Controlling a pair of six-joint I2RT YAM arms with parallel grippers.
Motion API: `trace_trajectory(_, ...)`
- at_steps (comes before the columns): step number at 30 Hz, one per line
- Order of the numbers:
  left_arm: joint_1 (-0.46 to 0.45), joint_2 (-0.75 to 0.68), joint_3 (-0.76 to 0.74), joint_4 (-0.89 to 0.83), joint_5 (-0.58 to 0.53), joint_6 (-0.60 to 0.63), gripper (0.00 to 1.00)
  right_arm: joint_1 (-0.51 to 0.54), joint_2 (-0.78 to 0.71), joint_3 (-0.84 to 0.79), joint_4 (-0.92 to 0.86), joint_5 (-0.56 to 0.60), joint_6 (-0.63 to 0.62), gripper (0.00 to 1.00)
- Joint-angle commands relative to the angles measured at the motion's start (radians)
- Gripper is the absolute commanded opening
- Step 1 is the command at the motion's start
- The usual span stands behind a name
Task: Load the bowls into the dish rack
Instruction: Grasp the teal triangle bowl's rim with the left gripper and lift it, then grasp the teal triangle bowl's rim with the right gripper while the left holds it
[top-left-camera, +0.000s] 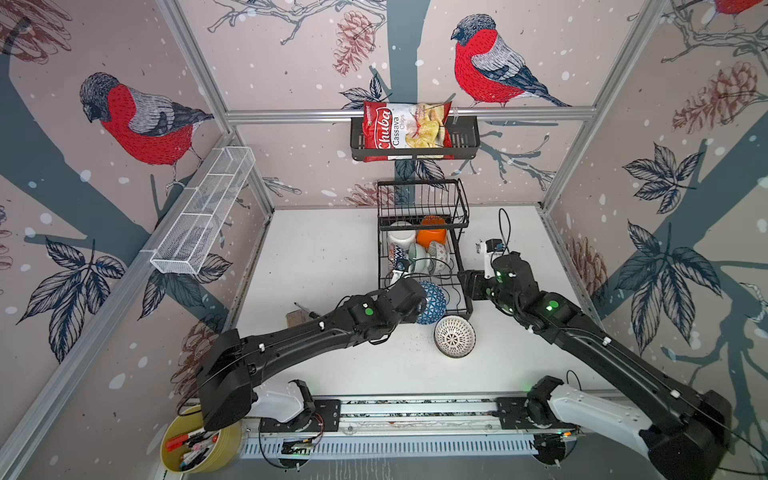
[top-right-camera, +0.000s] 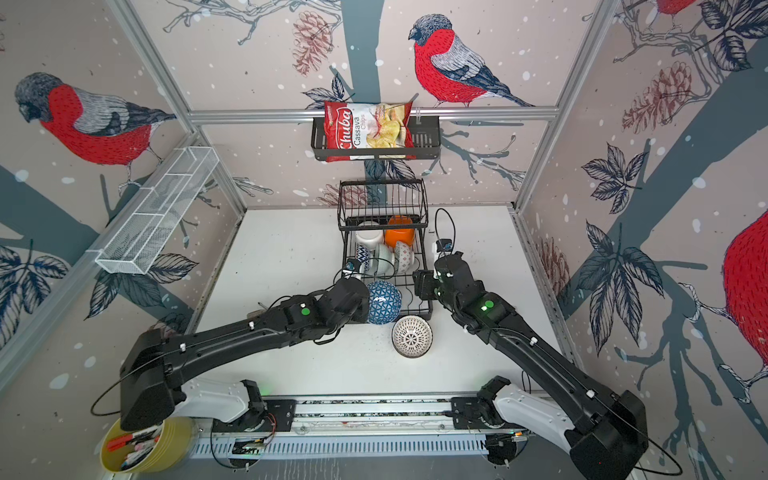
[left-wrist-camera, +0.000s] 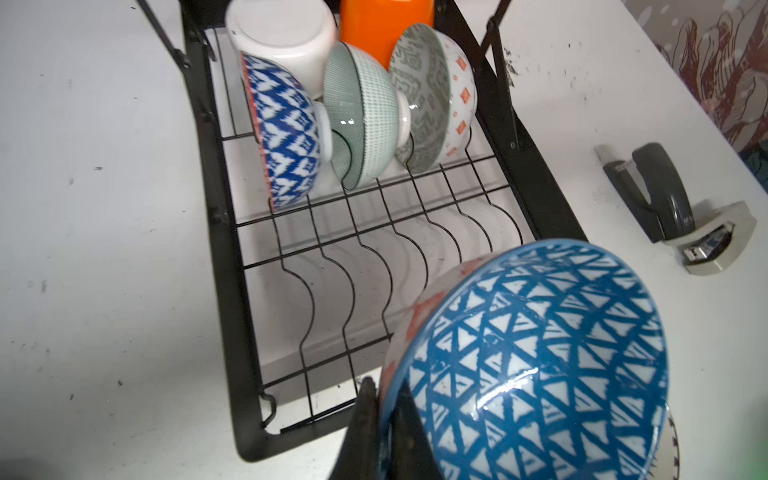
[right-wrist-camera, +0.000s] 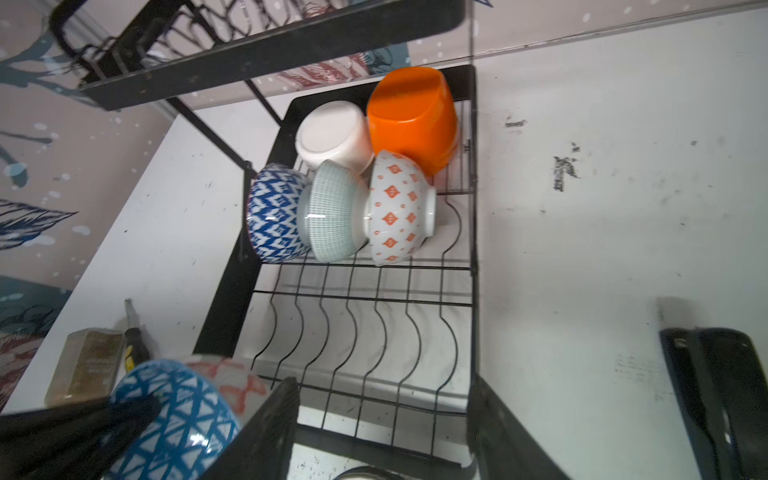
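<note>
Currently logged: seven bowls, one rack, two grippers

1. Dish rack (left-wrist-camera: 230, 291): I see it standing at the middle of the tabletop's (left-wrist-camera: 104, 249) back edge, with its raised tier over its far end.
2. Far end of the rack, five bowls: the plain white bowl (right-wrist-camera: 332, 133) and the orange bowl (right-wrist-camera: 411, 116) sit at the very back. In front of them, on edge in the wire dividers, are the blue zigzag bowl (right-wrist-camera: 276, 212), the green-hatched bowl (right-wrist-camera: 332, 212) and the orange-diamond bowl (right-wrist-camera: 395, 208), touching one another in a row.
3. Blue triangle bowl (left-wrist-camera: 540, 353): tipped on its side over the rack's near end. My left gripper (left-wrist-camera: 384, 411) has its fingers clamped on the rim. I cannot tell whether the bowl touches the wires.
4. White lattice bowl (top-left-camera: 455, 336): upright on the tabletop, just beside the rack's near right corner.
5. Right gripper (right-wrist-camera: 384, 386): fingers apart with nothing between them, over the rack's near right edge.
</note>
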Motion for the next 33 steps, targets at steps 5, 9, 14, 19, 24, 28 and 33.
trace_trajectory(5, 0.1, -0.064, -0.047, 0.13, -0.015, -0.034, 0.0, 0.137, 0.099, 0.081, 0.01, 0.017, -0.044, 0.59)
trace_trajectory(9, 0.147, -0.058, -0.042, 0.155, 0.019, -0.025, 0.0, 0.178, 0.148, 0.107, 0.029, 0.025, -0.039, 0.55)
trace_trajectory(14, 0.162, -0.033, -0.033, 0.192, 0.05, -0.005, 0.0, 0.199, 0.197, 0.129, 0.055, 0.042, -0.024, 0.49)
trace_trajectory(19, 0.163, -0.012, -0.032, 0.231, 0.083, 0.015, 0.0, 0.201, 0.258, 0.163, 0.067, 0.096, -0.011, 0.37)
trace_trajectory(24, 0.163, 0.0, -0.026, 0.251, 0.102, 0.033, 0.0, 0.202, 0.317, 0.207, 0.045, 0.142, 0.0, 0.29)
trace_trajectory(28, 0.164, 0.004, -0.022, 0.257, 0.111, 0.042, 0.0, 0.203, 0.351, 0.228, 0.034, 0.164, 0.011, 0.23)
trace_trajectory(33, 0.164, 0.002, -0.025, 0.265, 0.12, 0.058, 0.0, 0.203, 0.387, 0.245, 0.021, 0.198, 0.016, 0.15)
